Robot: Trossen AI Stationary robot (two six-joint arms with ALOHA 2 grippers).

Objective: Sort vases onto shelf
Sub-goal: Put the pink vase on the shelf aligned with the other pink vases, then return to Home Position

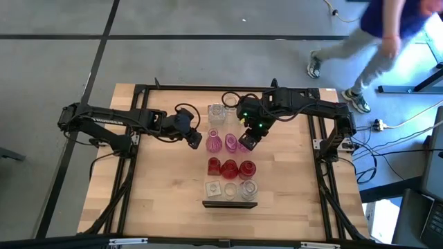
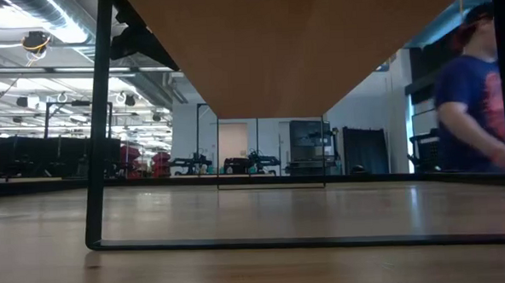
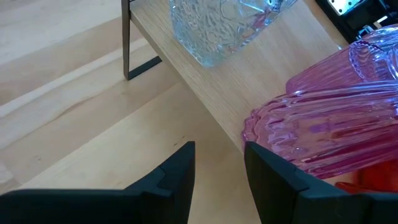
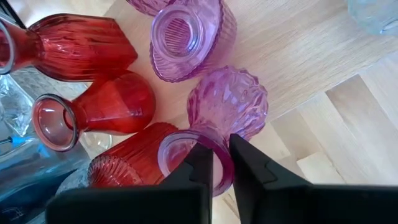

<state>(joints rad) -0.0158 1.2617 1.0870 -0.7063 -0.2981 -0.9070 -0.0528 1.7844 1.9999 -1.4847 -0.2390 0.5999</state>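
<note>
I see the wooden tabletop (image 1: 159, 200) with both dark arms reaching inward from its sides. The shelf (image 1: 230, 155), a long light-wood board, lies lengthwise down the middle and carries the vases in rows: clear ones at the far end, pink ones next, three deep red vases (image 1: 230, 168) below those, and clear squat ones at the near end. My right arm stretches in from the right, bent at the elbow, its wrist tipped down over the pink row. The right gripper (image 4: 221, 163) has its jaws pinched on the rim of a pink vase (image 4: 229, 106) that stands on the shelf's right edge, beside another pink vase (image 4: 186, 37). My left arm extends low across the table from the left; the left gripper (image 3: 219, 171) hovers just off the shelf's left edge by a ribbed pink vase (image 3: 323, 137), jaws parted and holding nothing. A person (image 1: 387, 34) walks past beyond the table.
</note>
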